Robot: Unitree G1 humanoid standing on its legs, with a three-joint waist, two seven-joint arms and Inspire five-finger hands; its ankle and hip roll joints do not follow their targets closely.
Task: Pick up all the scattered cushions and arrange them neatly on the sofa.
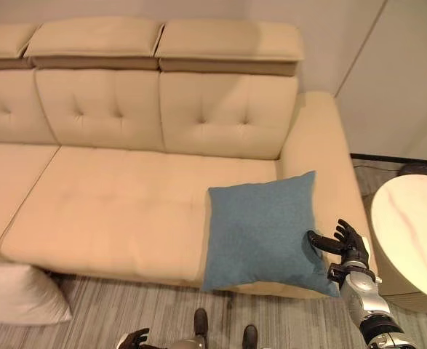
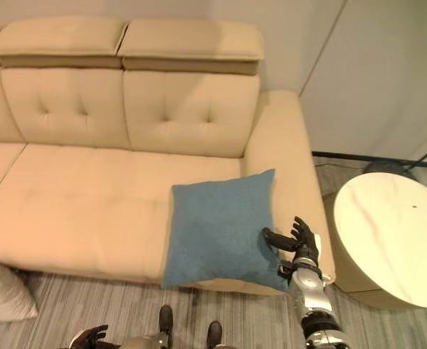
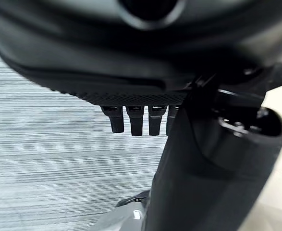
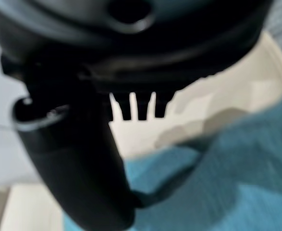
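Note:
A blue cushion (image 1: 260, 231) lies on the right seat of the beige sofa (image 1: 111, 196), its right side resting against the armrest (image 1: 322, 153). My right hand (image 1: 348, 243) is at the cushion's lower right corner. Its thumb lies on the blue fabric (image 4: 237, 178) and its fingers (image 4: 136, 108) stand straight and spread, so the hand is open. A white cushion (image 1: 20, 291) lies on the floor by the sofa's front left. My left hand (image 1: 133, 338) hangs low over the striped floor with relaxed fingers (image 3: 136, 122), holding nothing.
A round pale table (image 1: 413, 240) stands close to the right of the armrest. Grey striped carpet (image 1: 126, 313) runs in front of the sofa. The left and middle seats are bare.

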